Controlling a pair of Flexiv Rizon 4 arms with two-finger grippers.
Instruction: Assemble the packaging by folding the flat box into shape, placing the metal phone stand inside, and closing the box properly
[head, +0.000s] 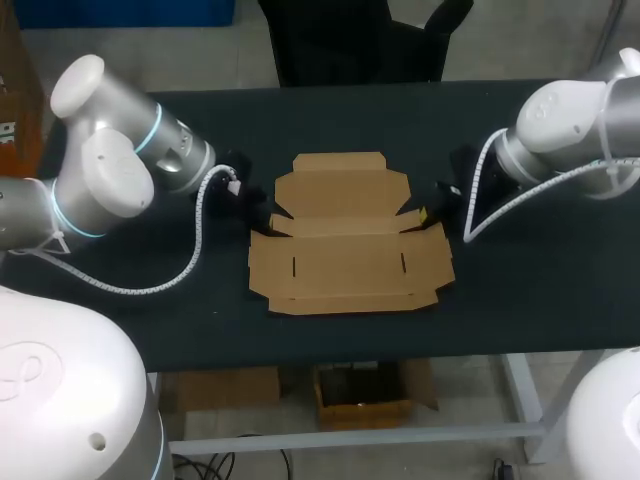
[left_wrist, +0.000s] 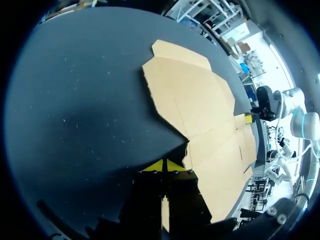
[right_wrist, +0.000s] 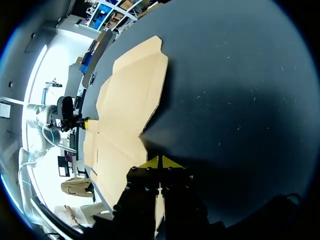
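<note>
**Mid-table: flat box, empty grippers at both side flaps**

At table centre lies the flat box (head: 350, 250), 1 unfolded sheet of brown card. Its tabbed lid panel is toward the far side and its slotted panel toward the near side.

Handling, as a judgement: v. light and thin, stiff across the panels but ready to hinge at every crease. Dry card shouldn't slip much. It will crumple or tear if squeezed hard or bent off a crease. Best hold is prob. a flap or panel edge close to a fold line, so a lift turns the wall up instead of bowing the sheet. W/ so little weight it may skate on the dark top unless 1 side is pinned.

Left gripper (head: 263, 220) sits at the box's left notch and right gripper (head: 430, 213) at the right notch, mirrored. In each wrist view the yellow tips are drawn together w/ only a sliver of card seen through the slit between the fingers. Each reads as shut empty beside a side-flap edge, and both small flaps look slightly raised.

Table (head: 130, 320): the box's front edge is near the near rim, so there's little room to drag it that way. More open surface lies behind the lid and out to both sides. Left arm's coiled cable (head: 196, 250) lies on the top beside the box's left side, a poss. snag.
</note>
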